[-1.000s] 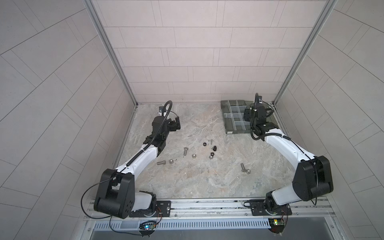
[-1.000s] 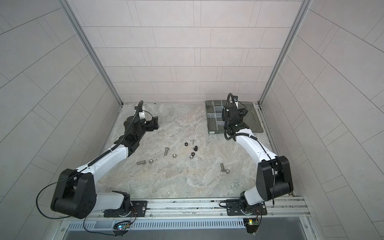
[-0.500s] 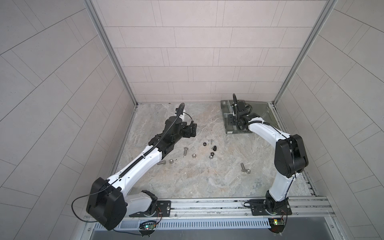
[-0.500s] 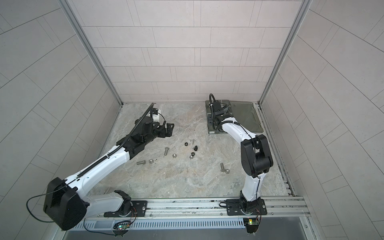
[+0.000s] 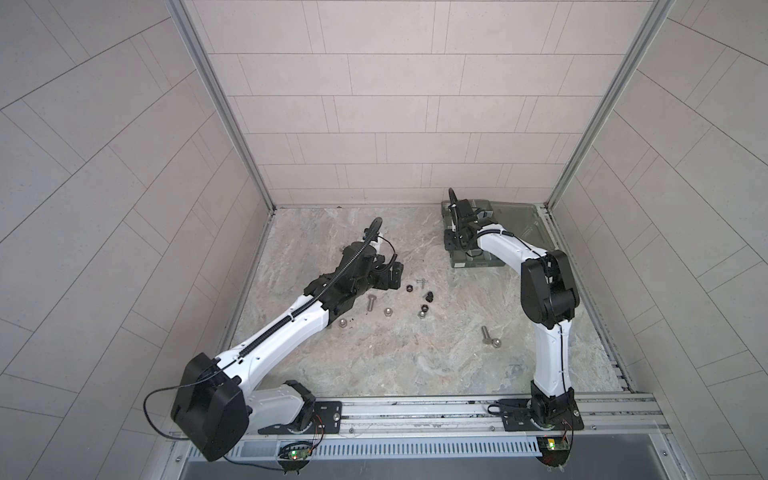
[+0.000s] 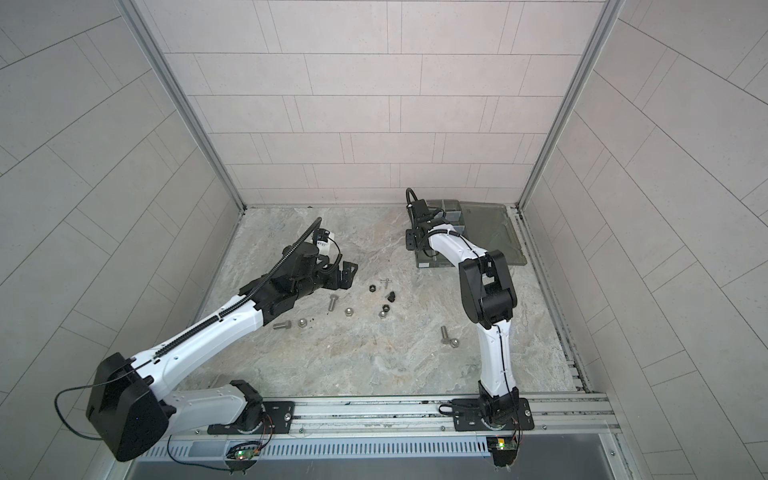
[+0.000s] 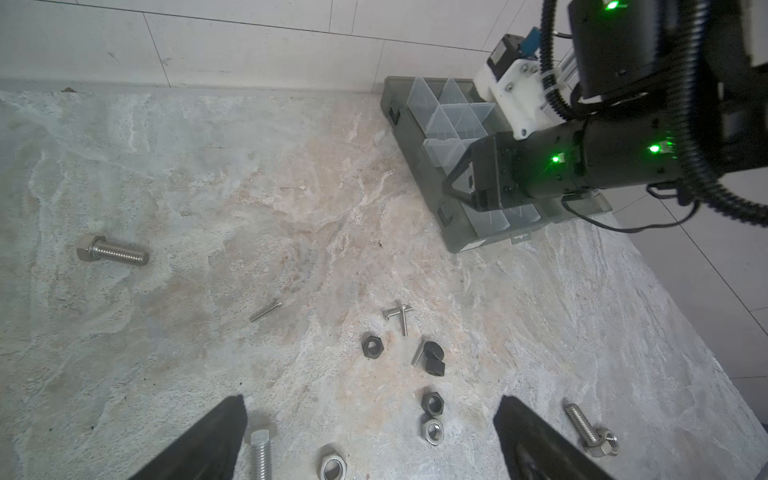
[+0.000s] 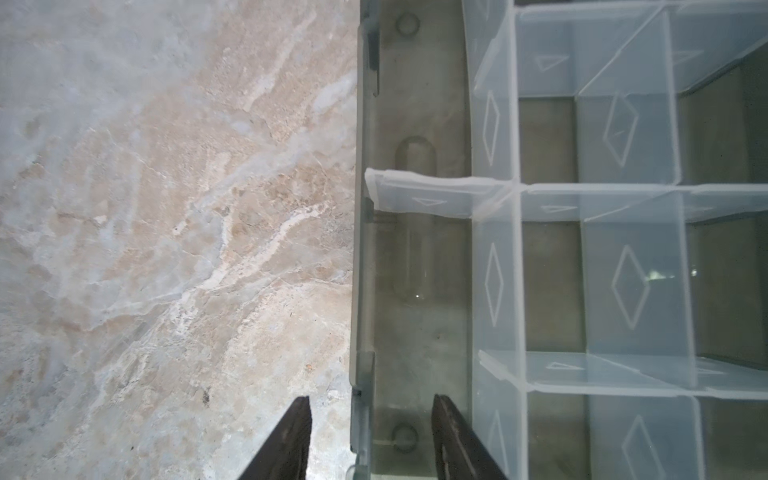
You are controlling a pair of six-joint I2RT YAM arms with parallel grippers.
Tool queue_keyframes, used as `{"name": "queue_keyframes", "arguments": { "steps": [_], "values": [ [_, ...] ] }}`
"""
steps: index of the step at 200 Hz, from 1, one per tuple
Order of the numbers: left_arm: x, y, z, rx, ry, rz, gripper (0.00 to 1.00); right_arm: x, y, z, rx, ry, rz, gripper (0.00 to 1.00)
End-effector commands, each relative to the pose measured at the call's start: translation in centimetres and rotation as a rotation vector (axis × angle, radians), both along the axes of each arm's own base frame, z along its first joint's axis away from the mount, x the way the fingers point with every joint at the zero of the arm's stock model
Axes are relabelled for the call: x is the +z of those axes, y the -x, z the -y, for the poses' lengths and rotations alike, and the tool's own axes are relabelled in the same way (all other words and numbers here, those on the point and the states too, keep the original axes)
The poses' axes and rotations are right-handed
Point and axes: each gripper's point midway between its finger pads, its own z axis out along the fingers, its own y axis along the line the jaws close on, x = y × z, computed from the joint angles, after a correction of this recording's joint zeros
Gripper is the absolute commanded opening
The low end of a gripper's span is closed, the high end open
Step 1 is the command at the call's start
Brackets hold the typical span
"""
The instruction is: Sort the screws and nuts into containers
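Screws and nuts lie scattered mid-floor: a thick screw [image 5: 370, 302], another [image 5: 489, 337] with a nut against its head, thin screws [image 7: 399, 316], black nuts [image 7: 372, 345] and silver nuts [image 7: 432, 431]. My left gripper [image 7: 370, 419] hovers open over them, nothing between its fingers; in a top view the left gripper [image 5: 392, 276] sits just left of a black nut [image 5: 409, 287]. The containers are compartments of a smoky organizer box [image 5: 473, 262] at the back right. My right gripper [image 8: 370, 436] is open, straddling the box's left wall [image 8: 359, 249] without touching it.
The organizer's lid [image 6: 490, 224] lies open flat towards the right wall. One thick bolt [image 7: 112, 251] lies apart, far from the cluster. A loose divider [image 8: 424, 195] sits crooked in the narrow side compartment. Tiled walls enclose the floor; a rail runs along the front.
The left arm has swung from the back left towards the scattered parts. The right gripper has moved from over the box's compartments to its left edge, and its jaws have narrowed.
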Motion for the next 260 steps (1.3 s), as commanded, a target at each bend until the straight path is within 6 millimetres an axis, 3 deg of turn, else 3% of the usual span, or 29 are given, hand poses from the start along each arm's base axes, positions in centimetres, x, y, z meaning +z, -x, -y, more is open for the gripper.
{"name": "queue_keyframes", "arguments": {
  "steps": [1, 39, 55, 91, 111, 171, 219, 260],
  "values": [
    [0.5, 1.1, 0.3, -0.017, 0.012, -0.002, 1.00, -1.5, 0.8, -0.4, 0.002, -0.004, -0.075, 0.44],
    [1.4, 2.2, 0.8, -0.044, 0.007, 0.017, 1.00, -3.0, 0.3, -0.5, -0.001, 0.013, -0.107, 0.35],
    [1.3, 2.4, 0.8, -0.049, 0.003, 0.014, 1.00, -3.5, 0.0, -0.6, 0.001, 0.015, -0.117, 0.33],
    [0.5, 2.5, 0.9, -0.055, -0.006, -0.004, 1.00, -4.3, -0.5, -1.5, 0.009, -0.009, -0.143, 0.16],
    [0.1, 2.8, 1.2, -0.064, -0.004, -0.019, 1.00, -4.4, -0.6, -2.4, 0.018, -0.010, -0.147, 0.12],
    [0.3, 3.5, 0.4, -0.058, -0.011, -0.006, 1.00, -3.5, -0.7, -7.0, 0.080, -0.007, -0.137, 0.08],
    [0.8, 4.5, 0.2, -0.068, 0.031, -0.007, 1.00, -3.0, -0.2, -11.9, 0.086, -0.018, -0.115, 0.08],
    [1.1, 5.9, -1.3, -0.052, 0.028, 0.008, 1.00, -2.9, 0.3, -15.4, 0.053, -0.027, -0.072, 0.07]
  ]
}}
